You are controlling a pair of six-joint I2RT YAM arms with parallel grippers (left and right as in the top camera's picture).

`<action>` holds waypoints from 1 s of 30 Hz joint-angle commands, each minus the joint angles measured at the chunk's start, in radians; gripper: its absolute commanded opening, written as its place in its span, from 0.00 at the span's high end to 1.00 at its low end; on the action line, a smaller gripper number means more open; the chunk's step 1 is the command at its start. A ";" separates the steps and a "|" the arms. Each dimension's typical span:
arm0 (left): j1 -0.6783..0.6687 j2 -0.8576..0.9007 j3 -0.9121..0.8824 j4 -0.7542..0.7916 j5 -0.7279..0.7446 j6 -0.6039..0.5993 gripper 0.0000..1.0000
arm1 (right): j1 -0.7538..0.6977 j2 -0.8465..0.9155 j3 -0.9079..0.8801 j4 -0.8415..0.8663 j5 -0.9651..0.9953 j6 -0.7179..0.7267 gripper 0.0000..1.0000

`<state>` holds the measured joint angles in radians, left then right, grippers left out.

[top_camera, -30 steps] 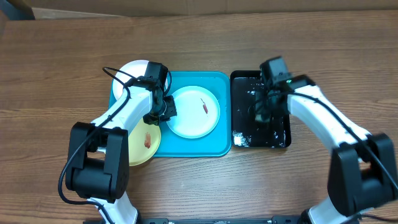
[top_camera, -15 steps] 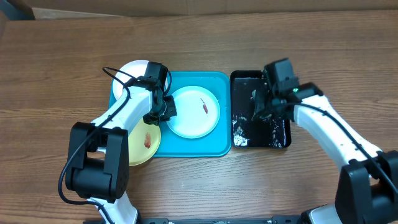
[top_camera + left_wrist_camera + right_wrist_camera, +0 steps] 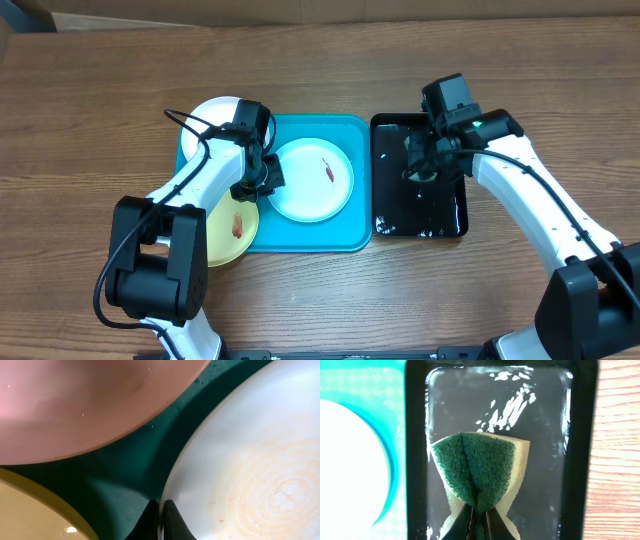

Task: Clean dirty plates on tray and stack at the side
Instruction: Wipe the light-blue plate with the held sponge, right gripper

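The turquoise tray point(image 3: 300, 238) holds a white plate point(image 3: 305, 190) with a red smear. My left gripper point(image 3: 262, 178) is shut on this plate's left rim; the left wrist view shows the fingertips point(image 3: 161, 520) pinching the plate's edge point(image 3: 250, 460). A white plate point(image 3: 212, 112) lies at the tray's far left corner. A yellow-green plate point(image 3: 228, 232) with a smear lies at the tray's near left side. My right gripper point(image 3: 425, 170) is shut on a green sponge point(image 3: 477, 467), folded between the fingers point(image 3: 479, 522), above the black tray point(image 3: 420, 215).
The glossy, wet black tray point(image 3: 415, 435) sits right beside the turquoise tray point(image 3: 360, 380). Wooden table surface point(image 3: 100, 90) surrounds both trays. A cardboard box edge point(image 3: 150, 18) runs along the back.
My right gripper has lifted the sponge above the black tray, toward its far middle. The left arm and the plates have not moved.
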<state>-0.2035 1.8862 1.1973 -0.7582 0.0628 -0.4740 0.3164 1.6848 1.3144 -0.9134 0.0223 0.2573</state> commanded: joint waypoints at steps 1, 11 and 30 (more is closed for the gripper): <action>-0.008 0.010 -0.005 -0.004 -0.018 -0.029 0.96 | 0.031 0.013 -0.027 0.027 0.015 0.005 0.96; -0.008 0.010 -0.005 0.000 -0.018 -0.028 0.96 | 0.031 0.064 0.045 -0.010 -0.027 0.027 0.96; -0.008 0.010 -0.005 -0.001 -0.018 -0.028 0.96 | 0.326 0.208 0.185 0.164 0.037 0.065 0.96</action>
<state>-0.2035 1.8862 1.1973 -0.7582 0.0628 -0.4805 0.6209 1.8450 1.4853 -0.7662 -0.0299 0.3107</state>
